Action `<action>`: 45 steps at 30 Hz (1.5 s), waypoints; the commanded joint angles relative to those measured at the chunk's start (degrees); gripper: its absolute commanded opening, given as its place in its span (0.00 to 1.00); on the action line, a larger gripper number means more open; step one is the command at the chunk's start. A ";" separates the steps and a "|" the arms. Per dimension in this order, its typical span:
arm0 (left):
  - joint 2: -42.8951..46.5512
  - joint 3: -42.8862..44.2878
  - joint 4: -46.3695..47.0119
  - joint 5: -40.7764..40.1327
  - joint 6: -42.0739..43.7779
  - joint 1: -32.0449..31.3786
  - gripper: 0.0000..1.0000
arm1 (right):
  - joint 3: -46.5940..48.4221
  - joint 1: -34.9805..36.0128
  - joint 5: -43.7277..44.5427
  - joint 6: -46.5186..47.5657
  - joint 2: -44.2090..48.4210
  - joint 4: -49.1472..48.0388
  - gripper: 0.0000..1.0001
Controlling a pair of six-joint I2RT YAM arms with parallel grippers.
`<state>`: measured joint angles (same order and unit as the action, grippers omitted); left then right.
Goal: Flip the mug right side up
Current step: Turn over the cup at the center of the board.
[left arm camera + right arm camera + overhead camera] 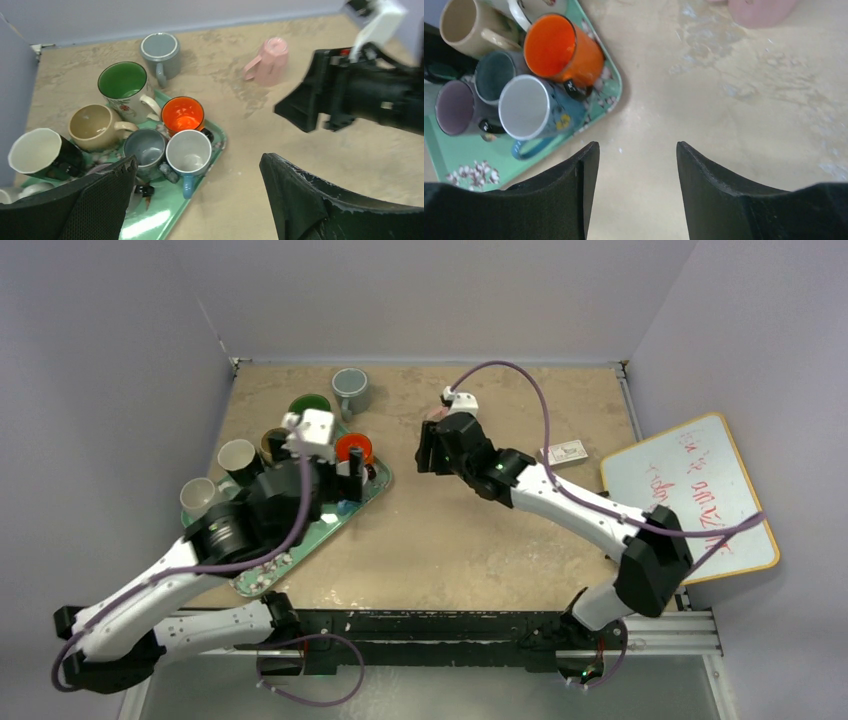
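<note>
In the left wrist view the pink mug (267, 60) stands upside down on the table (320, 165), base up and rim down, its long axis about vertical and its handle toward the green tray (165, 220). It sits beyond the right gripper (295, 112), apart from it and off to that gripper's side. The left gripper (198, 165) frames the bottom of the picture with its fingers spread wide and nothing between them, well short of the mug (the crowded tray lies nearer to it). In the right wrist view the right gripper (638, 150) has its fingers parted over bare table and holds nothing. The pink mug (761, 10) lies ahead and to the right of the fingers, clear of them, with only its lower part showing because the top edge cuts it off. An orange mug (556, 47) stands upright on the tray's corner. From the top external view the right gripper (425, 452) covers the mug's place, so the mug can scarcely be made out there.
</note>
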<state>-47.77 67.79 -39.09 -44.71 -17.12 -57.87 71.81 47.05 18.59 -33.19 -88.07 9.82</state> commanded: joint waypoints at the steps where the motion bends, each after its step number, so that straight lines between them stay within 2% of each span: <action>1: -9.34 4.99 5.00 0.06 6.34 3.38 0.92 | -7.00 0.52 1.33 1.06 10.65 -0.41 0.61; 6: -19.75 10.14 5.87 26.60 2.99 23.87 0.87 | -16.78 0.54 -0.47 -0.38 22.73 -1.14 0.63; 9: -29.14 14.76 6.42 32.40 4.15 31.86 0.85 | -22.29 0.59 -2.03 -0.99 31.16 -3.28 0.63; 13: -40.66 21.88 8.11 43.22 1.96 40.51 0.74 | -27.38 0.56 -2.46 0.52 39.56 -7.47 0.64; 18: -54.43 30.77 9.59 43.05 3.71 44.05 0.62 | -29.84 0.57 -3.07 -0.58 44.30 -8.06 0.64; 23: -66.00 40.19 8.22 41.46 5.76 44.59 0.60 | -29.91 0.55 -4.54 -0.62 43.85 -7.68 0.64; 27: -71.09 45.02 7.56 38.97 6.40 44.87 0.59 | -29.56 0.55 -5.37 -0.67 42.67 -7.60 0.64; 31: -75.89 49.58 4.90 40.99 6.86 46.15 0.56 | -29.54 0.59 -5.72 -1.30 42.15 -6.61 0.64; 38: -77.65 48.67 5.82 38.12 7.35 46.26 0.50 | -32.50 0.59 -6.03 -2.25 43.46 -8.76 0.64; 45: -80.15 47.76 5.52 37.17 6.99 46.35 0.46 | -31.20 0.58 -5.05 -1.29 42.98 -6.68 0.64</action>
<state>-126.26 115.31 -34.11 -6.26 -10.85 -11.86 39.81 47.51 12.95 -34.68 -45.41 3.99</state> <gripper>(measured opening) 0.467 0.640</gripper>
